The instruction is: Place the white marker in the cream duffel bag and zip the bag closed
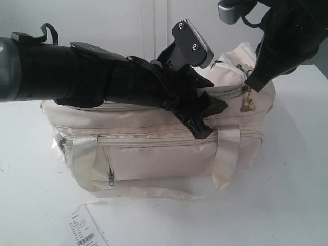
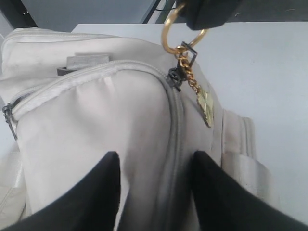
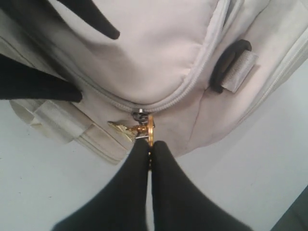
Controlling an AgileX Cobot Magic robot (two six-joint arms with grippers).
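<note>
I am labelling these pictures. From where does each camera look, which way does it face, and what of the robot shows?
Exterior view: off the arms, facing the cream duffel bag's pocketed long side; shows both arms, the left gripper and the right gripper.
Left wrist view: on the left wrist, looking along its open fingers over the bag's top zipper.
Right wrist view: on the right wrist, looking past its shut fingers at the bag's end.
Shared: both wrist views show the gold ring that the right gripper pinches.
</note>
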